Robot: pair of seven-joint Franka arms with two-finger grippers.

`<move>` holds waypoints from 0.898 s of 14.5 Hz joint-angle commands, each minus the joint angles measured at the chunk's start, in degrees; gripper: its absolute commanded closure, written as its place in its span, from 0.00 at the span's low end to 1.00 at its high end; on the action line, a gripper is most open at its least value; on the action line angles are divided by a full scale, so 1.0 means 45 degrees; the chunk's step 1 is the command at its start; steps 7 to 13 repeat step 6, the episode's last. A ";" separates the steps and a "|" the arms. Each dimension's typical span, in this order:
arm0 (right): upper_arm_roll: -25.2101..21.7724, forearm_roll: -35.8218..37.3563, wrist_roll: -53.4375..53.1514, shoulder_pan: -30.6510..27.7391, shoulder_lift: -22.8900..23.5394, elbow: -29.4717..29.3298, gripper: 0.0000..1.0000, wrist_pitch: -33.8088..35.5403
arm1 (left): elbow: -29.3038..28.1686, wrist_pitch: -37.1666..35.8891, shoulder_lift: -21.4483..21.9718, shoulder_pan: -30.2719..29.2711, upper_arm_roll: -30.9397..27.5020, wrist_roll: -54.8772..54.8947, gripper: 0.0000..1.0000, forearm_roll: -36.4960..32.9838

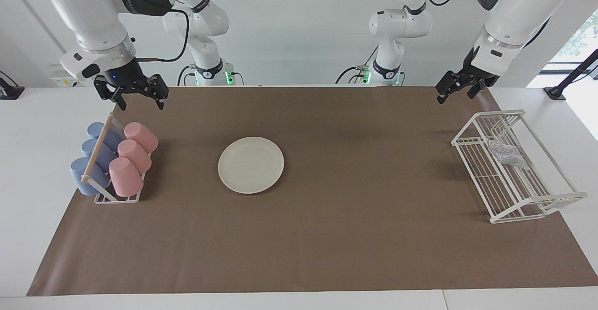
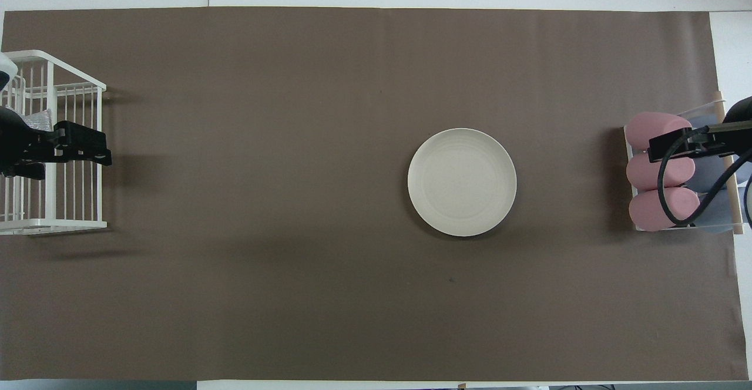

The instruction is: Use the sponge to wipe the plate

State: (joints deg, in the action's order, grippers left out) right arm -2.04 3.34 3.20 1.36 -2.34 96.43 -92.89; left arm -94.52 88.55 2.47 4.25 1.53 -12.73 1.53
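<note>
The round cream-white plate (image 1: 251,165) (image 2: 462,182) lies flat on the brown mat, somewhat toward the right arm's end of the table. The silvery mesh sponge (image 1: 507,153) (image 2: 36,118) rests in the white wire rack (image 1: 537,212) (image 2: 53,223) at the left arm's end. My left gripper (image 1: 454,96) (image 2: 100,150) hangs open and empty in the air, over the edge of that rack, apart from the sponge. My right gripper (image 1: 142,105) (image 2: 653,149) waits open and empty above the cup rack.
A small rack (image 1: 117,197) holds pink cups (image 1: 133,153) (image 2: 658,172) and blue cups (image 1: 93,160) lying on their sides at the right arm's end. The brown mat (image 1: 355,235) covers most of the white table.
</note>
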 commanded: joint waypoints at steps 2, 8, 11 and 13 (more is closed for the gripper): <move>0.0082 -0.0059 -0.0105 -0.0126 -0.0047 0.0016 0.00 -0.0022 | 0.0183 0.0049 -0.0276 -0.0240 0.0069 0.0173 0.00 0.0226; 0.0082 -0.0059 -0.0124 -0.0107 -0.0028 -0.0003 0.00 -0.0041 | 0.0163 0.0089 -0.0257 -0.0240 0.0050 0.0212 0.00 0.0226; 0.0082 -0.0059 -0.0124 -0.0107 -0.0028 -0.0003 0.00 -0.0041 | 0.0163 0.0089 -0.0257 -0.0240 0.0050 0.0212 0.00 0.0226; 0.0082 -0.0059 -0.0124 -0.0107 -0.0028 -0.0003 0.00 -0.0041 | 0.0163 0.0089 -0.0257 -0.0240 0.0050 0.0212 0.00 0.0226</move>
